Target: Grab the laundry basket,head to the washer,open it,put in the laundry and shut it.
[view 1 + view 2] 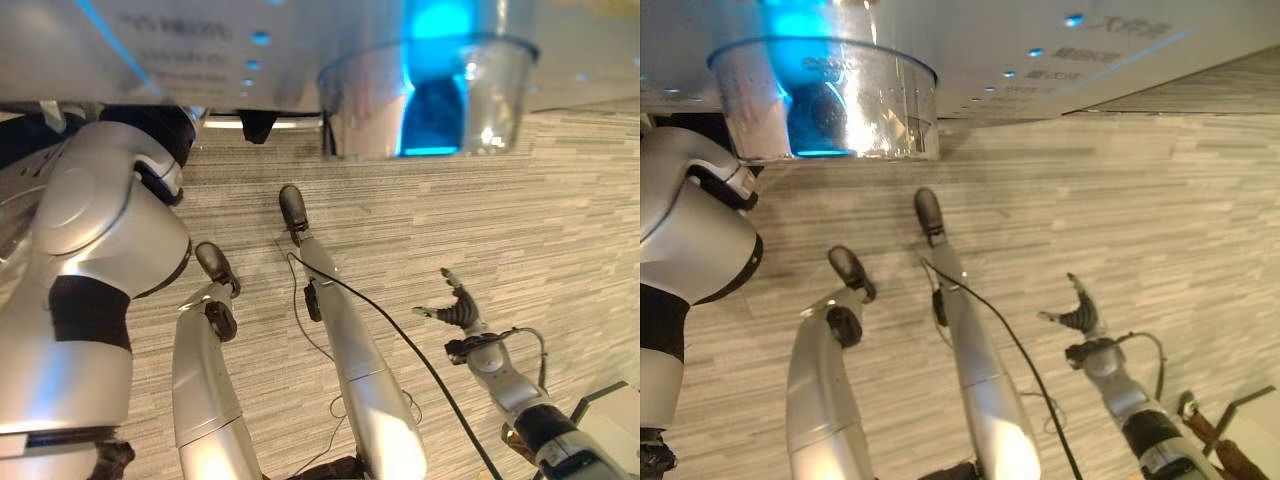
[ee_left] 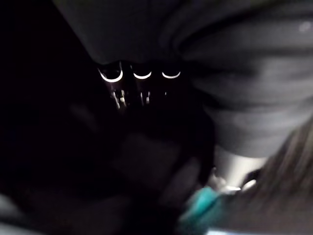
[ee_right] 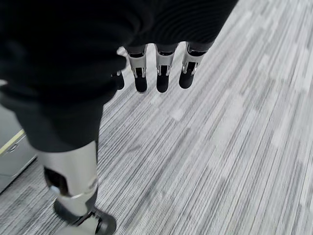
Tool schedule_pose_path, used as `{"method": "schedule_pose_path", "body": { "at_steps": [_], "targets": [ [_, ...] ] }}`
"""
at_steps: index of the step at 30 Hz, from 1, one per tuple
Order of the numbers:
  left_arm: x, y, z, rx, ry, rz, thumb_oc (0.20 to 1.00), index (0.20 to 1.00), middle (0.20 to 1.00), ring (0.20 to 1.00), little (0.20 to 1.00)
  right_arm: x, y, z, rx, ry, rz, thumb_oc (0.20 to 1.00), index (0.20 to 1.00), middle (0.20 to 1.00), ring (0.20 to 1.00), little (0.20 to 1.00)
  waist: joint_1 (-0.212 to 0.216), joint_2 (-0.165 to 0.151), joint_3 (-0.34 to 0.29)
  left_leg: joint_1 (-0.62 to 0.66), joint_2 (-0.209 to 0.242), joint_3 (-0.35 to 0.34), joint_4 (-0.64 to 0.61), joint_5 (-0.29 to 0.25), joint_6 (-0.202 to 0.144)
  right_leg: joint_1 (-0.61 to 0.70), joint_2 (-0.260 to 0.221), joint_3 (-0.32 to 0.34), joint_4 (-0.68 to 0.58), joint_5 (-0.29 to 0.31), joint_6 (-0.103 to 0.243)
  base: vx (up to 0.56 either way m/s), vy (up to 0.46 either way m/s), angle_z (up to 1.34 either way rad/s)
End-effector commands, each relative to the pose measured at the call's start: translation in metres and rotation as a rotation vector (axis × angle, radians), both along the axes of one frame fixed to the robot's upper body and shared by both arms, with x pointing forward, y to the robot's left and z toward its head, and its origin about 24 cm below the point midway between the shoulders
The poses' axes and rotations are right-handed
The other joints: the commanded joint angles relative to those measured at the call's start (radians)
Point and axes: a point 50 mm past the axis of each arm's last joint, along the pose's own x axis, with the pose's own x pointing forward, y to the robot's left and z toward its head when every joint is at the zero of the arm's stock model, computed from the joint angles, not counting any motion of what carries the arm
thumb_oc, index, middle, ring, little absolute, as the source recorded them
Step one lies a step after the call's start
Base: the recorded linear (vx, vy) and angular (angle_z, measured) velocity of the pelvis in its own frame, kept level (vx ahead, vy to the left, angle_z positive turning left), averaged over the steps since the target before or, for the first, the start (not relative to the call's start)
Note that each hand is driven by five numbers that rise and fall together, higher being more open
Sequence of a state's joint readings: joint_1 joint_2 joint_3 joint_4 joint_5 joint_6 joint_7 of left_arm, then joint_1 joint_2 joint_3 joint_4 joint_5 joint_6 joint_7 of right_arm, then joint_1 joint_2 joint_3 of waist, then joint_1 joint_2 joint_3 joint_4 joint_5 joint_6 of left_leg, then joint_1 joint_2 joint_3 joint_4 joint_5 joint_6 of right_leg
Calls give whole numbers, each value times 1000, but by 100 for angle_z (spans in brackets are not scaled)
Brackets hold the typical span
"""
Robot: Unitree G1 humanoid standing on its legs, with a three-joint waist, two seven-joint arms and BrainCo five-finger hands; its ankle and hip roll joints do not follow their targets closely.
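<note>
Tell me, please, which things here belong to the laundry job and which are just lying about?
For the job:
washer
its clear door, shut
left hand, somewhere dark
right hand, open, hanging over the floor

Just lying about:
grey box, on the robot's right
striped floor

I see the washer (image 1: 180, 40) as smooth, glossy pale panelling, and its door (image 1: 430, 95) as clear, shiny plastic or glass catching blue light. The floor (image 1: 500, 200) looks like matt, striped grey planks. The right hand (image 1: 455, 305) shows satin silver metal with dark matt tips.
</note>
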State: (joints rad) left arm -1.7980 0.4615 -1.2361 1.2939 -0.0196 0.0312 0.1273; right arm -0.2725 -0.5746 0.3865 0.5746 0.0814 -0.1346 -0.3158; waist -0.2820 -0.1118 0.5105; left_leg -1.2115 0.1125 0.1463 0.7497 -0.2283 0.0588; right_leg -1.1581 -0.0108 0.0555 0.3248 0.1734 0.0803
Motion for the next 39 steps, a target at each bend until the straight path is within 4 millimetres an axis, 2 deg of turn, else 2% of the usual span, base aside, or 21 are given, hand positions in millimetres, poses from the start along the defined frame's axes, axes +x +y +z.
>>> {"method": "schedule_pose_path", "body": {
  "at_steps": [1,3,5,7,9,10,11,12,14,16,18,21,22,23,25,28,30,31,34,37,39],
  "targets": [
    [-34,-45,73,321,-257,39,1000,1000,1000,1000,1000,-12,-4,-10,-56,50,47,1000,1000,1000,1000,1000,-52,63,-57,182,34,-70,20,-186,32,23,26,-103,-24,-78,1,14,-3,24],
    [-29,-50,62,399,-236,57,1000,1000,1000,1000,1000,-13,1,-13,-65,59,74,1000,1000,1000,1000,1000,-53,63,-58,183,33,-70,14,-186,32,21,25,-103,-26,-79,1,14,0,19],
    [-28,-76,45,528,-244,1,1000,1000,1000,1000,1000,-15,6,-21,-62,91,90,1000,1000,1000,1000,1000,-39,69,-54,183,29,-74,4,-182,32,18,23,-103,-24,-83,-1,6,-17,-3],
    [-31,-97,32,552,-259,-88,1000,1000,1000,1000,1000,-18,6,-26,-61,112,84,1000,1000,1000,1000,1000,-29,77,-50,183,26,-77,4,-178,33,17,18,-104,-19,-86,-2,-2,-18,-3],
    [-32,-106,24,569,-263,-124,1000,1000,1000,1000,1000,-19,6,-28,-65,120,85,1000,1000,1000,1000,1000,-25,81,-48,186,23,-78,1,-175,31,19,16,-105,-19,-88,-3,-13,-21,5],
    [-32,-122,6,581,-229,-210,1000,1000,1000,1000,1000,-20,5,-30,-65,135,82,1000,1000,1000,1000,1000,-19,85,-45,192,19,-78,-9,-169,28,26,12,-107,-23,-89,-5,-17,-21,8],
    [-32,-122,5,581,-228,-210,1000,1000,1000,1000,1000,-20,5,-31,-65,136,82,1000,1000,1000,1000,1000,-19,84,-45,194,19,-78,-11,-168,28,28,11,-107,-25,-89,-5,-18,-8,10],
    [-32,-128,-6,578,-192,-255,1000,1000,1000,1000,1000,-21,5,-32,-65,144,80,1000,1000,1000,1000,1000,-18,83,-44,199,16,-77,-16,-166,27,33,9,-107,-28,-89,-5,-15,3,11],
    [-44,-163,-46,489,-94,-470,1000,1000,1000,1000,1000,-28,0,-41,-73,188,52,1000,1000,1000,1000,1000,-11,85,-43,211,8,-77,-29,-157,25,49,-2,-113,-35,-87,-6,-35,5,10],
    [-56,-190,-76,361,-33,-614,1000,1000,1000,1000,1000,-27,4,-45,-72,202,52,1000,1000,1000,1000,1000,-9,82,-41,224,2,-79,-42,-144,19,67,-10,-112,-43,-85,-8,-46,7,12],
    [-65,-206,-101,211,-17,-722,1000,1000,1000,1000,1000,-27,9,-50,-86,213,70,1000,1000,1000,1000,1000,-7,73,-42,254,-6,-80,-74,-132,11,94,-20,-114,-62,-77,-6,-45,9,23],
    [-58,-188,-133,86,33,-733,1000,1000,1000,1000,1000,-25,14,-49,-110,189,92,1000,1000,1000,1000,1000,-8,62,-37,303,-23,-83,-127,-110,0,140,-39,-113,-97,-62,-1,-47,37,15],
    [-64,-175,-159,-59,105,-800,1000,1000,1000,1000,1000,-27,13,-50,-115,190,77,1000,1000,1000,1000,1000,14,79,-28,335,-37,-84,-162,-93,-7,172,-61,-113,-118,-51,6,-60,81,10],
    [-72,-174,-162,-141,142,-856,1000,1000,1000,1000,1000,-29,13,-52,-112,198,72,1000,1000,1000,1000,1000,21,84,-23,351,-46,-83,-179,-86,-7,188,-69,-114,-130,-45,9,-68,99,12],
    [-91,-156,-159,-379,211,-1003,1000,1000,1000,1000,1000,-35,7,-55,-101,219,36,1000,1000,1000,1000,1000,48,108,-14,379,-66,-87,-212,-70,-9,223,-90,-123,-153,-36,13,-44,71,13],
    [-108,-115,-175,-560,277,-1068,1000,1000,1000,1000,1000,-41,14,-67,-56,262,3,1000,1000,1000,1000,1000,84,130,0,419,-85,-94,-241,-56,-8,265,-110,-135,-170,-27,18,-34,71,10],
    [-119,-83,-193,-615,336,-1047,1000,1000,1000,1000,1000,-41,19,-73,-27,290,-13,1000,1000,1000,1000,1000,121,145,5,450,-91,-101,-258,-45,-8,299,-128,-147,-169,-29,18,-46,47,20],
    [-120,-81,-193,-615,338,-1044,1000,1000,1000,1000,1000,-41,20,-73,-26,291,-10,1000,1000,1000,1000,1000,118,143,6,453,-92,-101,-260,-44,-9,302,-129,-148,-170,-29,18,-45,21,25],
    [-127,-54,-207,-674,385,-1001,1000,1000,1000,1000,1000,-36,19,-72,-1,291,-33,1000,1000,1000,1000,1000,151,155,7,483,-102,-115,-274,-32,-14,344,-148,-166,-171,-33,20,-36,-6,31],
    [-143,-17,-222,-796,450,-937,1000,1000,1000,1000,1000,-27,17,-67,7,281,-46,1000,1000,1000,1000,1000,192,175,9,503,-115,-140,-288,-15,-21,386,-173,-204,-168,-40,18,-31,-1,31],
    [-150,-5,-229,-847,496,-913,1000,1000,1000,1000,1000,-17,14,-66,34,293,-97,1000,1000,1000,1000,1000,218,190,9,509,-124,-156,-301,-2,-23,409,-188,-231,-173,-39,19,-32,-18,31]
  ]
}}
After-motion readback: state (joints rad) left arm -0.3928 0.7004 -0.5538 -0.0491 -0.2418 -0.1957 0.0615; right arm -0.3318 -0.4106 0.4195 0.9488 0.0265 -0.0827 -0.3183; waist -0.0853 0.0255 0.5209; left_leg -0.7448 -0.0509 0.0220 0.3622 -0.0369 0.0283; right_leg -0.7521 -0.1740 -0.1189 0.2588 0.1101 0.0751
